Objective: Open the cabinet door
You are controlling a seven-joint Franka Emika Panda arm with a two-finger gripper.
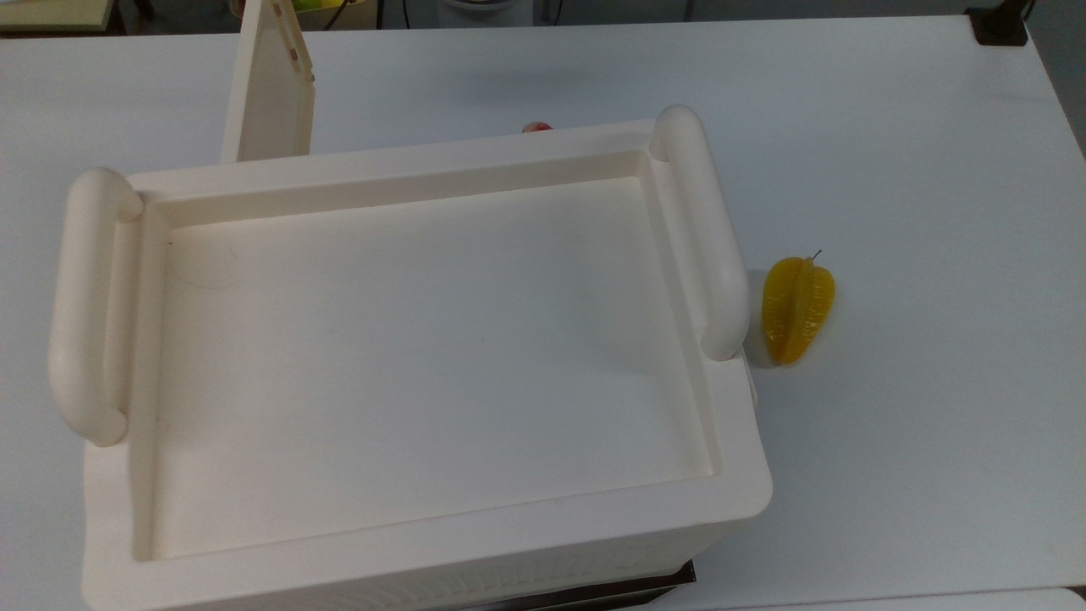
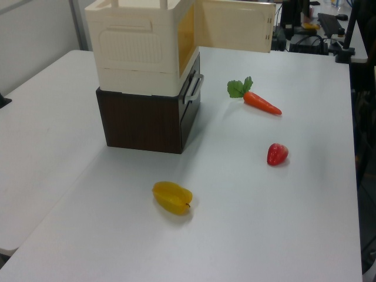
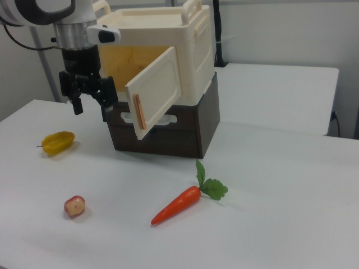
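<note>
Cabinet door (image 3: pixel 159 89) swung wide open, upper left of the right view.

Hinged to the cabinet (image 3: pixel 168 45), cream box stacked on a dark brown drawer unit (image 3: pixel 168 131); yellow interior exposed behind the panel. Seen in the top view as a thin panel (image 1: pixel 267 93) jutting toward the upper left, brown marks along its narrow edge; in the left view at upper centre (image 2: pixel 234 26). Gripper (image 3: pixel 90 109) at the right view's upper left, fingers spread apart, grasping nothing, just beside the door's free edge, apart from it. On the white table (image 3: pixel 269 224): yellow starfruit (image 3: pixel 58 142) at far left, small red fruit (image 3: pixel 74 206) lower left, carrot (image 3: pixel 176 205) at lower centre.
</note>
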